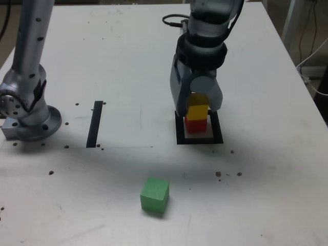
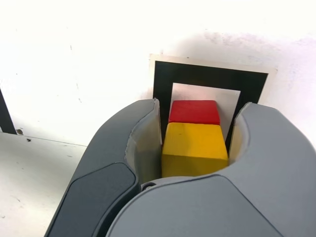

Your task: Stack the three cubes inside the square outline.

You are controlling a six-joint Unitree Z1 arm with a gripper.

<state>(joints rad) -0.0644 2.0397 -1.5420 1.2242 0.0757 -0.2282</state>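
Near the square outline's (image 1: 181, 134) twelve o'clock, exterior view, the parted claw (image 1: 199, 108) straddles the yellow cube (image 1: 198, 112), gripping nothing; rise straight, brushing neither side.

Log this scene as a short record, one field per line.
red cube: inside the square outline
yellow cube: above the red one
green cube: outside the outline, on the table
gripper: jaws either side of the yellow cube; grip unclear
black strip: left of the outline, exterior view
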